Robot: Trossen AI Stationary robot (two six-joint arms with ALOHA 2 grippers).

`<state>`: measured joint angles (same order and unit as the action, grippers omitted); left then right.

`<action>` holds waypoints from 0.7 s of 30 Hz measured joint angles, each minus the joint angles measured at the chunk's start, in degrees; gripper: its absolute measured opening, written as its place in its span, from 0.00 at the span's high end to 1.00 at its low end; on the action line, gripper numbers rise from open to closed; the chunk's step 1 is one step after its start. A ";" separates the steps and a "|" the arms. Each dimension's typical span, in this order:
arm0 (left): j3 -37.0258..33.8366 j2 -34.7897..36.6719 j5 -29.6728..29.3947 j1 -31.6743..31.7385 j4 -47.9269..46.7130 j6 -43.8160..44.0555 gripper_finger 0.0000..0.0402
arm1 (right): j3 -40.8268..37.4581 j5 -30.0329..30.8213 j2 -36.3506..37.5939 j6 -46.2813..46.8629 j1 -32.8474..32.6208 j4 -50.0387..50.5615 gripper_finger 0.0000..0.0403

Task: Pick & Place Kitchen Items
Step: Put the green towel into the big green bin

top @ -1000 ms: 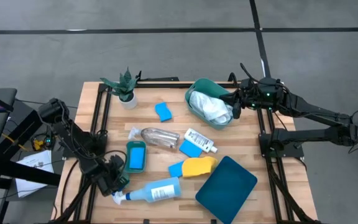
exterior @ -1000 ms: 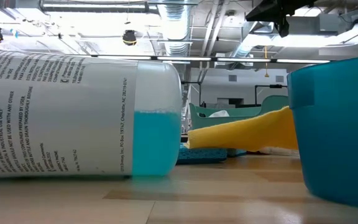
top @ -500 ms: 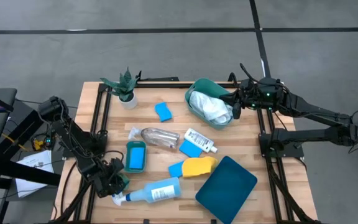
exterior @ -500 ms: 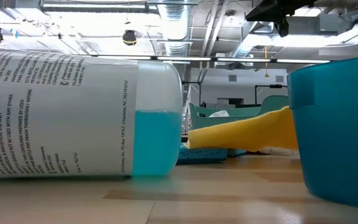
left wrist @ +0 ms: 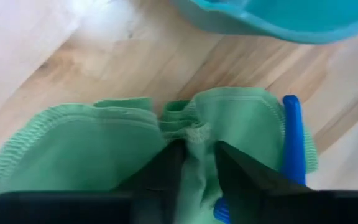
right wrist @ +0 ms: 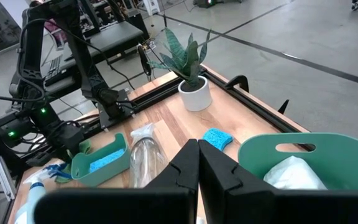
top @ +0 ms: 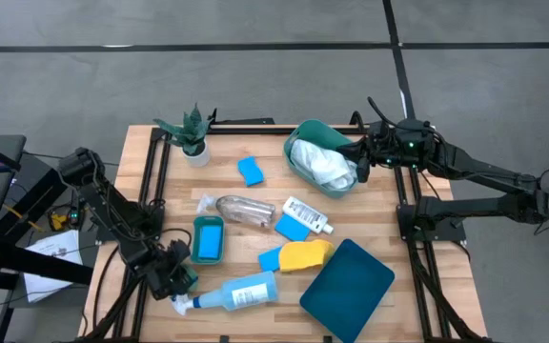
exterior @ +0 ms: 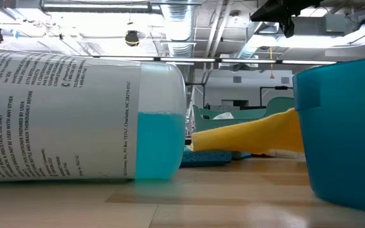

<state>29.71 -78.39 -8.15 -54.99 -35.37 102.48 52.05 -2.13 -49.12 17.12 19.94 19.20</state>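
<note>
A: Left gripper (top: 172, 282) status?

B: It sits low at the table's near-left corner, just beside the nozzle end of the pale-blue spray bottle (top: 239, 292). In the left wrist view its fingers (left wrist: 166, 168) are closing on a fold of the green cloth (left wrist: 104, 146), which lies bunched on the wood. A blue strip (left wrist: 293, 146) lies on the cloth beside the fingers; hard to say what it is.

A: And the right gripper (top: 358, 164)?

B: Pressed together, nothing in it. It hangs at the far-right rim of the teal tub (top: 305, 134), over the white cloth (top: 322, 164) lying inside the tub.

A: Where is the rest, relative to the spray bottle?

B: The bottle lies on its side along the near edge. Just beyond its nozzle end is a small teal tray (top: 208, 238) with a blue sponge in it. The yellow cloth (top: 305, 253) sits just beyond the bottle's base, touching another blue sponge (top: 271, 258). The dark teal lid (top: 347, 278) is beside the base. Further back are the clear bottle (top: 245, 210), the small white bottle (top: 307, 213) and a third sponge (top: 250, 171).

A: Plant?

B: The potted plant (top: 193, 133) stands at the far-left corner, well apart from the spray bottle.
</note>
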 joint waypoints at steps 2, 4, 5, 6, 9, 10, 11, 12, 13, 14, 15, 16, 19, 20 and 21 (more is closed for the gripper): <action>0.00 0.00 0.23 0.37 -0.66 0.00 0.88 | 0.00 0.00 0.00 -0.07 0.00 -0.01 1.00; -0.09 0.00 0.44 0.65 -0.79 0.07 0.96 | 0.00 0.00 0.00 -0.35 0.02 -0.03 1.00; -0.15 0.00 0.47 0.73 -0.69 0.33 0.97 | 0.00 0.00 0.00 -0.46 0.02 -0.04 1.00; -0.21 0.00 0.43 0.75 -0.68 1.06 0.98 | 0.00 0.00 0.00 -0.48 0.02 -0.04 1.00; -0.22 0.00 0.17 0.75 -0.86 2.93 0.98 | 0.00 0.00 0.00 -0.61 0.02 -0.07 1.00; -0.22 0.02 0.09 0.75 -0.86 3.28 0.99 | 0.00 0.00 0.00 -0.61 0.02 -0.07 1.00; -0.22 0.02 0.05 0.75 -0.86 3.99 0.99 | 0.00 0.00 0.00 -0.61 0.02 -0.07 1.00; -0.22 0.02 0.01 0.75 -0.86 4.72 0.99 | 0.00 0.00 0.00 -0.61 0.02 -0.07 1.00; -0.22 0.02 -0.15 0.75 -0.88 5.49 0.99 | 0.00 0.02 0.00 -0.61 0.02 -0.07 1.00; -0.20 0.04 -0.44 0.75 -0.91 5.89 0.99 | 0.00 0.00 0.00 -0.61 0.02 -0.07 1.00; -0.14 0.25 -0.78 0.75 -1.00 6.07 0.99 | 0.00 0.01 0.00 -0.61 0.02 -0.07 1.00; -0.14 0.63 -1.08 0.74 -1.07 6.27 0.99 | 0.00 0.00 0.00 -0.61 0.02 -0.07 1.00; -0.69 2.54 -3.30 0.84 -3.51 7.19 1.00 | 0.00 0.00 0.00 -0.61 0.02 -0.07 1.00; -0.76 3.40 -3.68 0.82 -4.09 7.37 1.00 | 0.00 0.00 0.00 -0.61 0.02 -0.07 1.00; -0.80 4.42 -3.92 0.74 -4.45 7.43 1.00 | 0.00 0.00 0.00 -0.61 0.02 -0.07 1.00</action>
<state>28.91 -73.97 -12.07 -54.25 -39.82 109.91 52.05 -2.13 -49.12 16.51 19.97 19.14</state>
